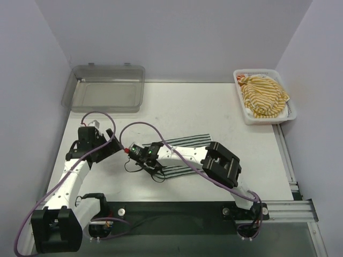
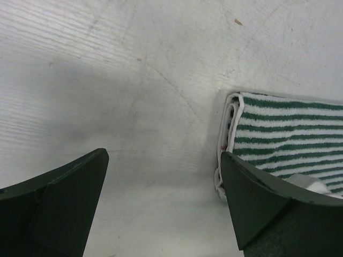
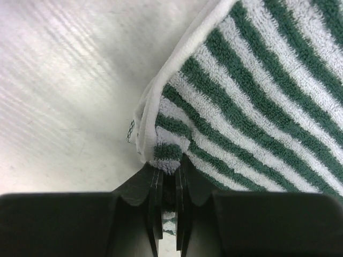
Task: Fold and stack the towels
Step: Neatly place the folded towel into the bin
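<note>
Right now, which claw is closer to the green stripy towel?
Right. The right claw is shut on a corner of the green striped towel. The left claw is open just beside the towel's edge, gripping nothing.

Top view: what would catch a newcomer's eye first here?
The green-striped towel at mid-table, one corner pinched in the shut right gripper. Then the yellow-striped towel bunched in the white basket at the far right corner. The left gripper hangs open beside the folded edge.
</note>
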